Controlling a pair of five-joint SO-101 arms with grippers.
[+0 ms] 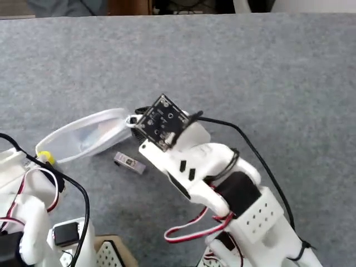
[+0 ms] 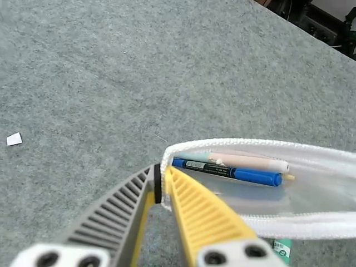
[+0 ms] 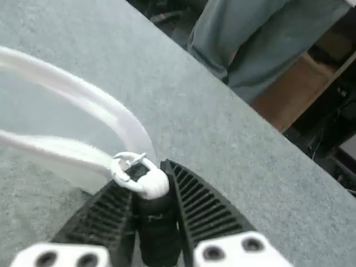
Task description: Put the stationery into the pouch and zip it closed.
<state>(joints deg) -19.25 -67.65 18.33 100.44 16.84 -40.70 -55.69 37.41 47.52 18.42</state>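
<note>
The clear pouch (image 1: 83,136) lies open on the grey table, its white zip edges (image 2: 267,147) spread apart. Inside lie a blue pen (image 2: 228,171) and a pale pink pen (image 2: 250,162). My left gripper (image 2: 158,181) is shut on the pouch's end seam; its yellow fingertip (image 1: 45,157) sits at the pouch's left end in the high view. At the pouch's other end, my right gripper (image 3: 146,179) is shut on the white zipper pull (image 3: 133,169), under the wrist camera (image 1: 161,122).
A small labelled stationery item (image 1: 129,162) lies on the table just in front of the pouch, close to the right arm (image 1: 222,183). Open grey tabletop (image 1: 250,67) stretches behind and to the right. A person stands beyond the table's far edge.
</note>
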